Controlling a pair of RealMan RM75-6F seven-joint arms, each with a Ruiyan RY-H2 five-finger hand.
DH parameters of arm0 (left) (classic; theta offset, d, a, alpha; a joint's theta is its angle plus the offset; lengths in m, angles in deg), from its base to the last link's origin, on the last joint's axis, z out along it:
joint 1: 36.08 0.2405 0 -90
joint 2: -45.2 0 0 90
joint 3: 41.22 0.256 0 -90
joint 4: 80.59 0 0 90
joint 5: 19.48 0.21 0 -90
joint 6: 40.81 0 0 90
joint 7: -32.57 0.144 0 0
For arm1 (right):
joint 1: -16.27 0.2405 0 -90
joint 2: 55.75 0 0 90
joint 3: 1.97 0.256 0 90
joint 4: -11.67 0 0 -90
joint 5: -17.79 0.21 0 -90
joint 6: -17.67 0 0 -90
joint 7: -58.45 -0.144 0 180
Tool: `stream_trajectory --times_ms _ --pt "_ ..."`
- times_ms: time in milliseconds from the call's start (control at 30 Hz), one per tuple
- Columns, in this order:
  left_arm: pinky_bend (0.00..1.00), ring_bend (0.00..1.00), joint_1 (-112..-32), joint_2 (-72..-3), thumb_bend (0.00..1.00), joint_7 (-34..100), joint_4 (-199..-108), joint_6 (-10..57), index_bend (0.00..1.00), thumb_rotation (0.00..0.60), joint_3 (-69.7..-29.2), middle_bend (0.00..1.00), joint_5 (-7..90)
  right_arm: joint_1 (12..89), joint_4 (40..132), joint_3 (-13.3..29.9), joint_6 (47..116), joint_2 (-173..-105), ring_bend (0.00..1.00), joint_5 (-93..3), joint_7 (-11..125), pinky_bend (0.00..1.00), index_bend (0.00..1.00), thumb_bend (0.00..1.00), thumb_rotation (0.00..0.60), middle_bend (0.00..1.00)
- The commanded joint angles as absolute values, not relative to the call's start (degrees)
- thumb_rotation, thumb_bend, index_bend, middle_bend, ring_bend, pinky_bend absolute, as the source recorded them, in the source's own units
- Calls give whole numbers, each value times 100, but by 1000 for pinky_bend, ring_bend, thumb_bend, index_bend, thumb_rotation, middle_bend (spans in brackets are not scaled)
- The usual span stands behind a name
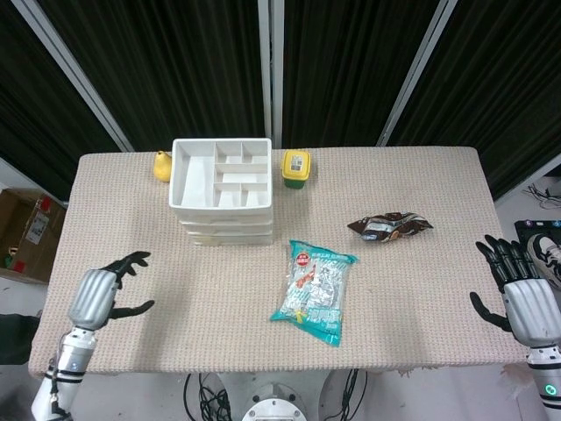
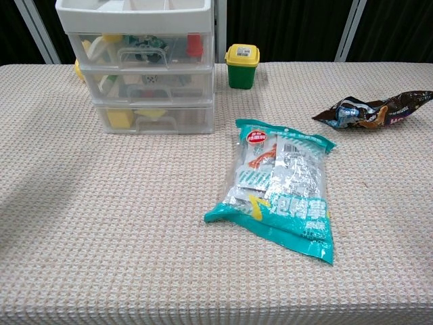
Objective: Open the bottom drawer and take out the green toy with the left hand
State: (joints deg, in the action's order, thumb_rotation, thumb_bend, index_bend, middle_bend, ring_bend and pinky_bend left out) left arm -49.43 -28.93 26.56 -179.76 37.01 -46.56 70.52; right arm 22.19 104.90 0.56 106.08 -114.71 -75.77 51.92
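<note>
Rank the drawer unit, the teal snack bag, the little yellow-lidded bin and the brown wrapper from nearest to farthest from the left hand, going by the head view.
From the left hand:
1. Drawer unit, up and to its right.
2. Teal snack bag, mid-table, level with the hand.
3. Yellow-lidded bin, at the back beside the drawers.
4. Brown wrapper, on the right side.

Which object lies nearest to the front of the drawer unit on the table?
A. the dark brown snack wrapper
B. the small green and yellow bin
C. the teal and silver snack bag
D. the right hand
C: the teal and silver snack bag lies just in front of the drawer unit, to its right.
</note>
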Motion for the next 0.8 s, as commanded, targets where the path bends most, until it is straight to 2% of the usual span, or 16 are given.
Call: stream_trajectory --times_ms 33,133,233,467,600,800 --pt "928 735 -5510 -3460 189 1853 -18203 2985 236 600 -4901 554 6696 2240 10612 89 10612 -11393 0 -7587 5297 0 0 287 600 0" --pt "994 881 -5775 -3816 302 1292 -18119 2600 221 600 -5015 684 6432 2272 10687 94 10535 -11367 0 -7557 5373 0 0 288 600 0" --pt "1000 945 -6040 -4077 386 859 -17958 2249 185 600 -5077 770 6342 2309 10738 100 10455 -11367 0 -7530 5439 0 0 287 600 0" --pt "1000 986 -6441 -4778 455 636 -17450 1967 116 600 -5401 846 5885 2357 10778 99 10347 -11421 0 -7487 5519 0 0 287 600 0" --pt "1000 989 -6617 -5097 469 378 -17155 1764 102 600 -5562 853 5561 2352 10760 92 10337 -11455 0 -7466 5520 0 0 288 600 0" --pt "1000 989 -6653 -5515 480 41 -16778 1894 102 600 -5765 858 5295 2335 10729 82 10343 -11469 0 -7444 5498 0 0 287 600 0"
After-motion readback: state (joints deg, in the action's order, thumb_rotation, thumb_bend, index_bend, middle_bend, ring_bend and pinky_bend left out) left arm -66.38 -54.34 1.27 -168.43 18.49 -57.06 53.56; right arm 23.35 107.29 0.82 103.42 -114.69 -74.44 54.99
